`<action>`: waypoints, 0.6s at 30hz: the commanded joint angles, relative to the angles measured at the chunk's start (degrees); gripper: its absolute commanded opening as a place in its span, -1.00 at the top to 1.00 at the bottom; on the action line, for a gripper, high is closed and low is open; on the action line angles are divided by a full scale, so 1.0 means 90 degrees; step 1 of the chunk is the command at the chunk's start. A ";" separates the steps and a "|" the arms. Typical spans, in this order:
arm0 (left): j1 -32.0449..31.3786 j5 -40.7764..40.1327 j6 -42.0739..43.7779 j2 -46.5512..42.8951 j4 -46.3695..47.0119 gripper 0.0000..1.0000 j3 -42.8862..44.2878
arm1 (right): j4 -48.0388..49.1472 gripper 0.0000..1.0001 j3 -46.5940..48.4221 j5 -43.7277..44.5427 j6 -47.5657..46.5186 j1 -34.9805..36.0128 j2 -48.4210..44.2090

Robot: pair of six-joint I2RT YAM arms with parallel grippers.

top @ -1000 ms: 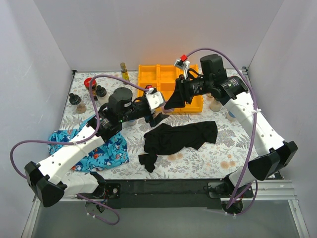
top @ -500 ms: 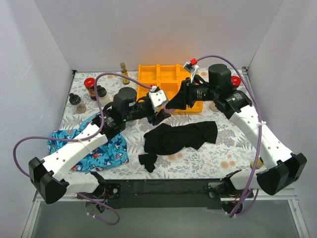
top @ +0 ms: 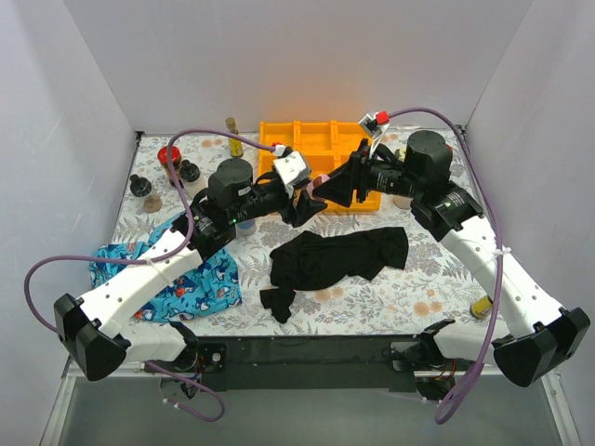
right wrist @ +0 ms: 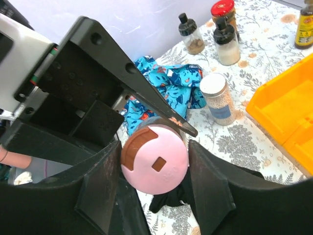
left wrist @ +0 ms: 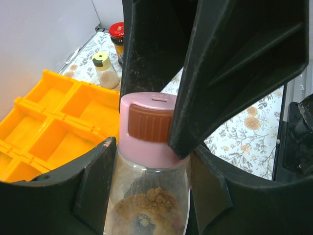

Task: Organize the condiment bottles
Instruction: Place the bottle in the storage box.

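The pink-lidded jar (left wrist: 149,132) with brown powder sits between my two grippers, in mid-air above the table in front of the orange tray. My left gripper (top: 299,200) is shut on its clear body (left wrist: 151,200). My right gripper (top: 327,189) faces it, with its fingers (right wrist: 210,181) closing on both sides of the pink lid (right wrist: 155,159). In the top view the jar is hidden between the grippers. Other condiment bottles stand at the far left: a red-lidded jar (top: 168,156), two black-capped bottles (top: 189,171), and an amber yellow-capped bottle (top: 233,135).
The orange six-compartment tray (top: 316,153) stands at the back centre. A black cloth (top: 335,255) lies below the grippers and a blue patterned cloth (top: 195,279) at the left. A silver-lidded jar (right wrist: 215,98) stands near the blue cloth. An amber bottle (top: 481,307) lies at the right edge.
My left gripper has carried the jar slightly farther and to the right. The right arm's body has swung to the right while its gripper stayed at the jar.
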 commanded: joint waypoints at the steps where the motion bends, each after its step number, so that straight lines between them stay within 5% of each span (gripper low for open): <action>1: 0.0024 -0.0057 -0.0160 -0.0021 0.0255 1.00 0.0179 | 0.0255 -0.18 -0.0099 0.0338 -0.0105 0.0063 -0.0163; 3: 0.0015 -0.0106 -0.0228 -0.0031 0.0362 1.00 0.0120 | 0.0255 -0.03 -0.0080 0.0309 -0.0086 0.0092 -0.0095; 6: 0.0015 -0.0154 -0.0344 -0.0031 0.0498 0.96 0.0081 | 0.0265 0.55 -0.0070 0.0416 -0.0095 0.0131 -0.0056; 7: 0.0014 -0.0193 -0.0403 -0.0031 0.0519 0.72 0.0081 | 0.0284 0.97 -0.0070 0.0484 -0.0105 0.0141 -0.0066; 8: 0.0024 -0.0232 -0.0452 -0.0031 0.0538 0.42 0.0071 | 0.0313 0.97 -0.0070 0.0562 -0.0096 0.0141 -0.0066; 9: 0.0024 -0.0242 -0.0482 -0.0031 0.0548 -0.53 0.0071 | 0.0323 0.97 -0.0041 0.0679 -0.0067 0.0132 -0.0066; 10: 0.0024 -0.0262 -0.0482 -0.0050 0.0548 -0.96 0.0023 | 0.0314 0.97 0.0008 0.0970 -0.0076 0.0141 -0.0056; 18: 0.0024 -0.1442 -0.0336 -0.0724 0.0617 -0.96 -0.0826 | -0.0799 0.97 0.1685 0.2358 -0.0837 -0.0317 0.0880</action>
